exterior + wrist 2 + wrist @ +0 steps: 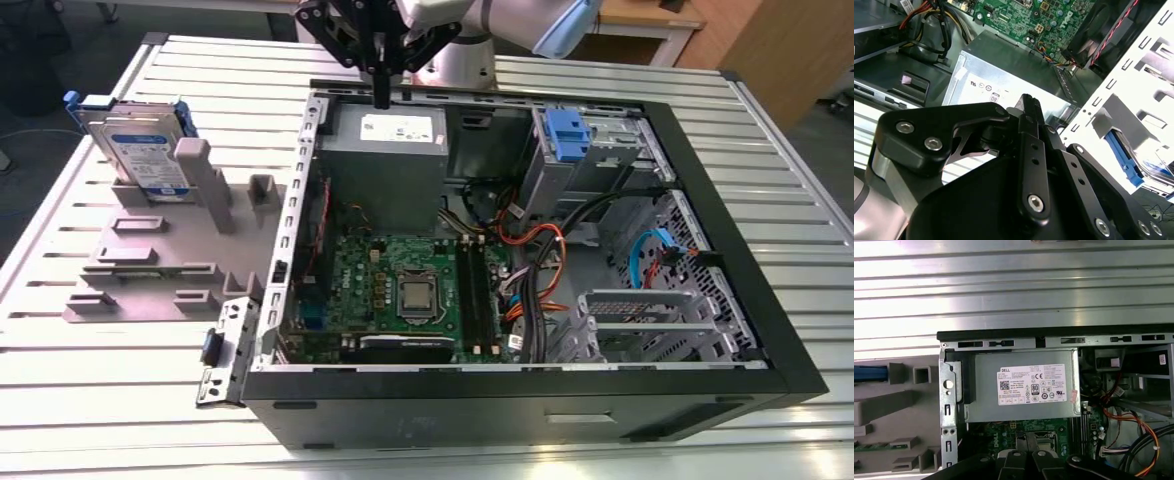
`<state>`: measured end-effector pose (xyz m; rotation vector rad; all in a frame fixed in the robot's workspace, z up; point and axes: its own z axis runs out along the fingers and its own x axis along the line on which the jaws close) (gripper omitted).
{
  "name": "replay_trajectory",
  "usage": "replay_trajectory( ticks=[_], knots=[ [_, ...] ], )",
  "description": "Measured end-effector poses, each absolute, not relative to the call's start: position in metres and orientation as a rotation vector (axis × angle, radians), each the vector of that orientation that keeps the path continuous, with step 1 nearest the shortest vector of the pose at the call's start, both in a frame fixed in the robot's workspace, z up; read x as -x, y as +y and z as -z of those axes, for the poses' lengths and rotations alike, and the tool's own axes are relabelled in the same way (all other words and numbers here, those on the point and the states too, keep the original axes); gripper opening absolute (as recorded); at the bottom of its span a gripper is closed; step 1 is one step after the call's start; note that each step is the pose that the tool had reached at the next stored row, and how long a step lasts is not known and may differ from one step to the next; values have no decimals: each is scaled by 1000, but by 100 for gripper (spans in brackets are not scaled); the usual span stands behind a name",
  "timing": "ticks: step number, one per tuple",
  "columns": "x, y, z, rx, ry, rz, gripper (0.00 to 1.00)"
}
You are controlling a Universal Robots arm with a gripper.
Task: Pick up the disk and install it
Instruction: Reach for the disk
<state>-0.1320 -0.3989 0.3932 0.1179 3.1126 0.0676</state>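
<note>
While the arm reaches in from the far side of the slatted metal surface, its hand hangs with the fingers pointing straight down over the far edge of the open computer case. It is close above the grey power-supply box, which sits in the case's far corner toward the exterior view's left. The two fingers are pressed together into one thin black blade with nothing held between them. In the second wrist view the hand shows the same narrow, empty closure, its tips over the box's white sticker. In the first wrist view the hand lies over the green motherboard, just beside the box. Whether the tips touch the box cannot be told. The disk is outside the case, well apart from the hand and toward the exterior view's left. It stands upright on its edge in a slot of a grey holder at the far left of the surface. Its white-and-blue label faces the near side, and a blue caddy frames it. In the second wrist view the disk sits beyond the case's bright metal edge, and in the first wrist view the disk shows as a blue strip beside the holder's grey posts. Inside the case, a blue bracket occupies the far right bay, and orange cables run between the bay and the motherboard.
</note>
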Motion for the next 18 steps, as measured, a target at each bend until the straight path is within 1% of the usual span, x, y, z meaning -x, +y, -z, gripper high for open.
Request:
replay_trajectory(
  ticks=[18],
  knots=[
    [138,-399,-393,-118,3113,-68,11]
  ],
)
